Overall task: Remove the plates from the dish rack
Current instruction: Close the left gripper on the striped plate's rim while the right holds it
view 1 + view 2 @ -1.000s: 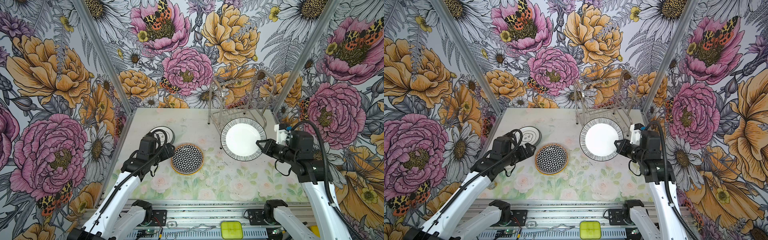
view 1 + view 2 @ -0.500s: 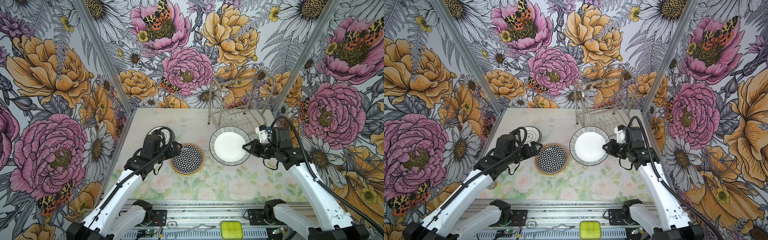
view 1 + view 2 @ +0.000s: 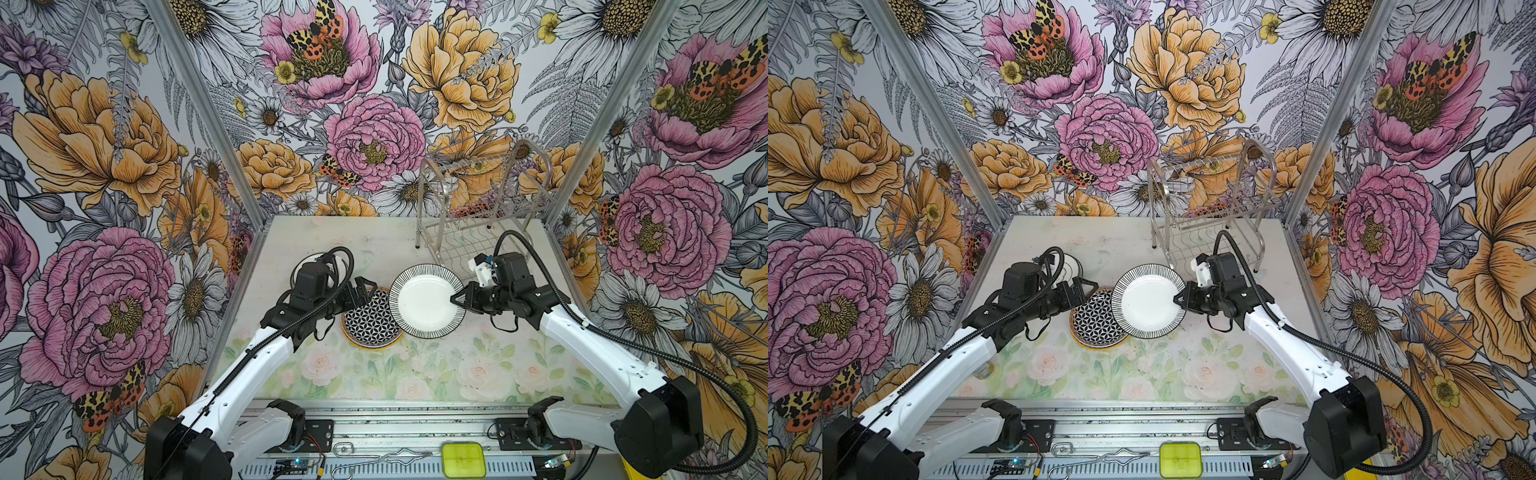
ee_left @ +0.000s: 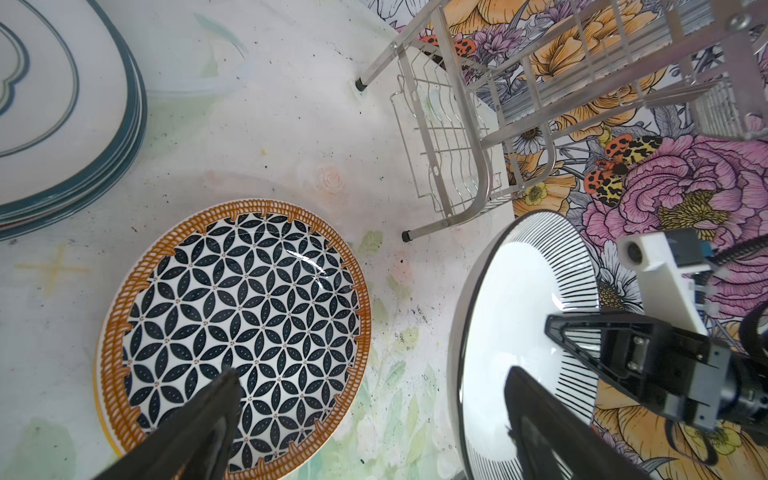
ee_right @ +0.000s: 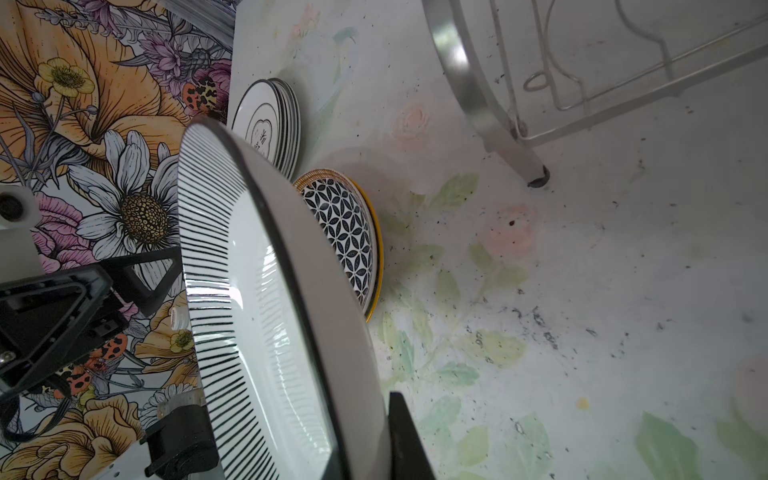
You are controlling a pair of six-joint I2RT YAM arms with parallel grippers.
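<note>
right gripper (image 3: 456, 300) clamped on striped-rim plate (image 3: 422, 299) | plate at 2 o'clock of lattice plate (image 3: 368, 328), overlapping | left gripper (image 3: 369, 292) jaws wide apart

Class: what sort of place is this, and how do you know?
Probably a robot test booth, not a kitchen: floral wall panels on metal posts, left arm and right arm on a rail, one dish rack.

L tool (image 3: 371, 293) spread wide, R tool (image 3: 453, 299) clamped, approx. facing each other.

Bright, even light; soft shadows. Glare streaks on striped plate (image 5: 266, 311). Wrist views fisheye-bent; nearby dish rack (image 5: 478, 83) soft.
</note>
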